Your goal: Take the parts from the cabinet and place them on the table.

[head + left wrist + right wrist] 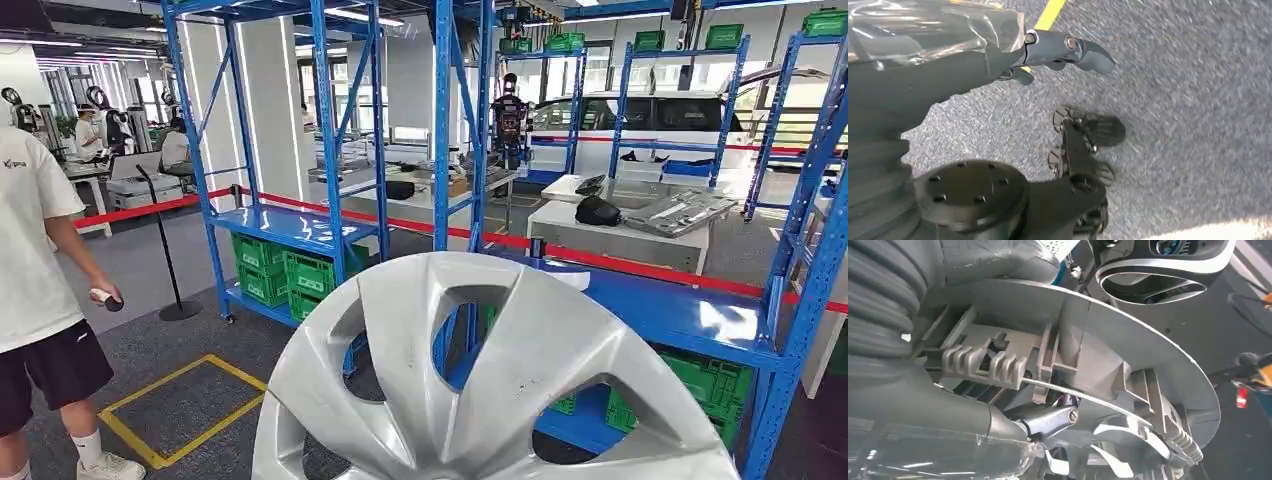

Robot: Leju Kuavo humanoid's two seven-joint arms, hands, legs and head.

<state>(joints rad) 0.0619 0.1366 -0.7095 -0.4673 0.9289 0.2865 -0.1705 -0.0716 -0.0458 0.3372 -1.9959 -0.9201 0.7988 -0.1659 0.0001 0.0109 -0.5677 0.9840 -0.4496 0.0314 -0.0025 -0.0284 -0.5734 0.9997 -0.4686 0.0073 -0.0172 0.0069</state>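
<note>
One silver hubcap in right hand

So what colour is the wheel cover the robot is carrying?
Silver-grey wheel cover, clearest in the head view.

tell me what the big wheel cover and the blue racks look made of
Wheel cover: likely moulded plastic with a silver satin paint; the right wrist view shows grey ribs and clips behind. Blue racks: apparently painted metal, with glossy shelves.
</note>
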